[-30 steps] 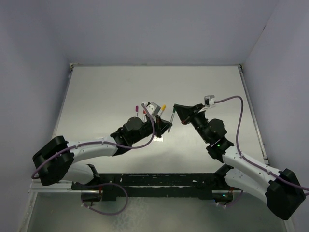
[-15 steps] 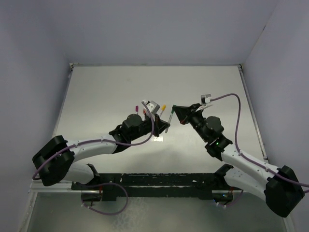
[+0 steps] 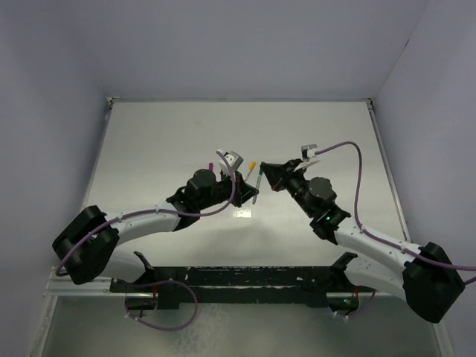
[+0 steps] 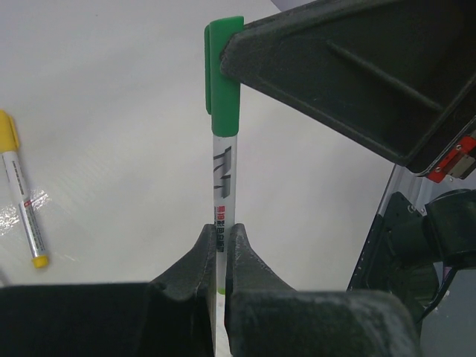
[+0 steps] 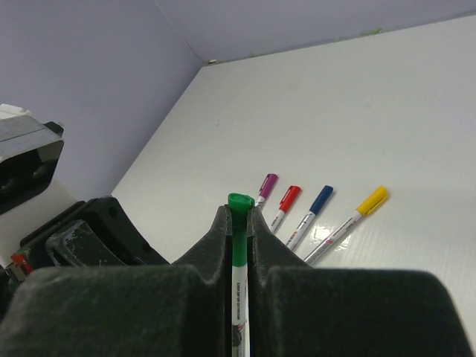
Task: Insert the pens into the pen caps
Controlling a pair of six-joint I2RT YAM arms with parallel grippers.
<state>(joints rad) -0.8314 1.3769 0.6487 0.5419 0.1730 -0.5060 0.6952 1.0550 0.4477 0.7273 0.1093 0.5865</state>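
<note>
A white pen with a green cap on its tip is held between both grippers, above the table. My left gripper is shut on the pen's barrel. My right gripper is shut on the green cap, with the barrel running down between its fingers. In the top view the left gripper and right gripper meet at mid-table. Four capped pens lie on the table: purple, red, blue and yellow.
The yellow-capped pen lies left of the held pen in the left wrist view. The white table is walled at the back and on both sides. The right arm's black body fills the right of the left wrist view.
Both grippers have drifted a little left and toward the back, staying joined on the green pen. The right arm's wrist has swung further left.
</note>
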